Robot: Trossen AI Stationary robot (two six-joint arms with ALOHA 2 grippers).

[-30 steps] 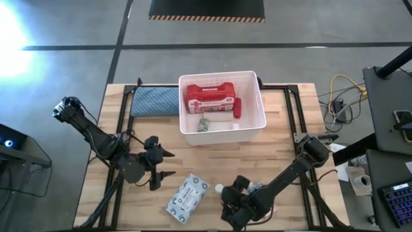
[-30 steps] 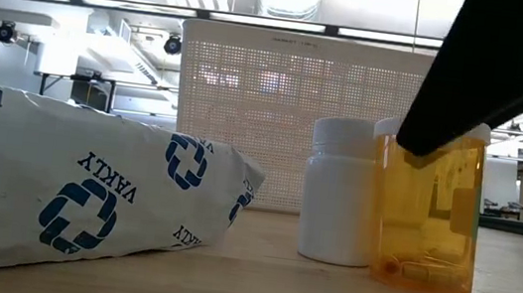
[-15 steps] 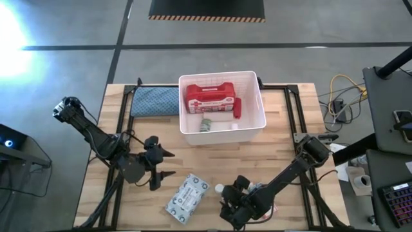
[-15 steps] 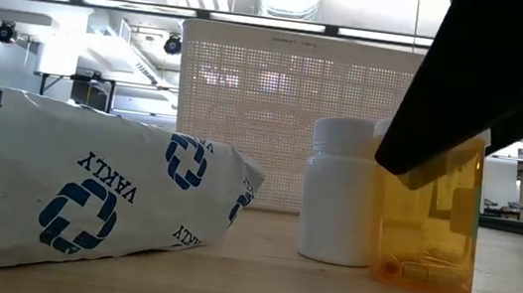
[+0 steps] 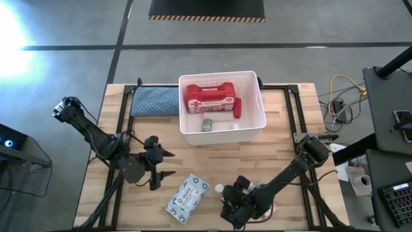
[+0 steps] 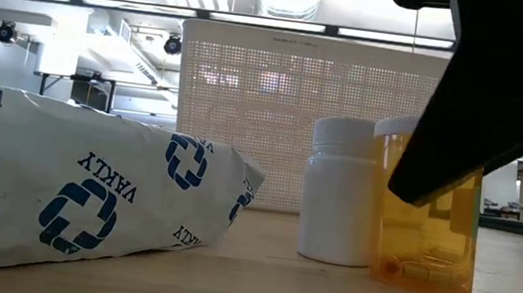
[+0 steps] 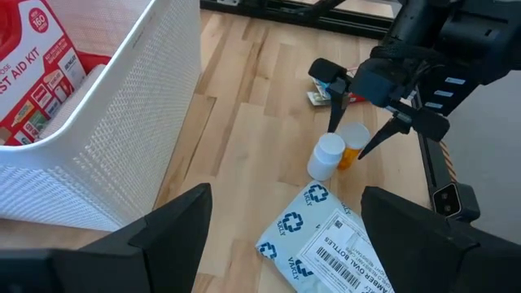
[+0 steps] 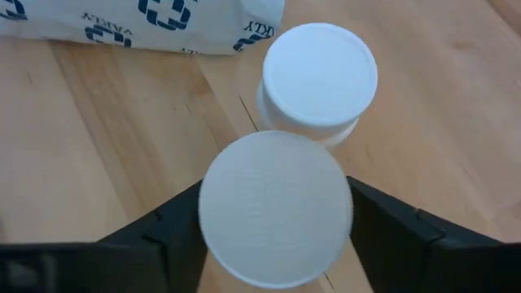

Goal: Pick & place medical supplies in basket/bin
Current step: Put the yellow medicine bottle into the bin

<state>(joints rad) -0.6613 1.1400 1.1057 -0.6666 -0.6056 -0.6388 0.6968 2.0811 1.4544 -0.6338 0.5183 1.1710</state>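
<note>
The red case (image 5: 209, 96), red tube (image 5: 237, 107) and a small bottle (image 5: 207, 124) lie in the bin (image 5: 257, 126); the packet (image 5: 187, 197), white bottle (image 6: 338, 203) and amber bottle (image 6: 429, 227) remain on the tabletop (image 5: 283, 154), the right gripper (image 8: 273, 213) spread apart astride the amber one, the left gripper (image 5: 162, 164) apart, idle.

In the low view my right gripper (image 6: 506, 107) covers the top right of the amber bottle (image 6: 427, 242), and its upper part is cut by the edge. The wipes packet (image 6: 76, 189) is cut at the left edge. The tub (image 6: 295, 121) hides all its contents there. From above, the small bottle (image 5: 207, 124) inside the tub is too small to read.
</note>
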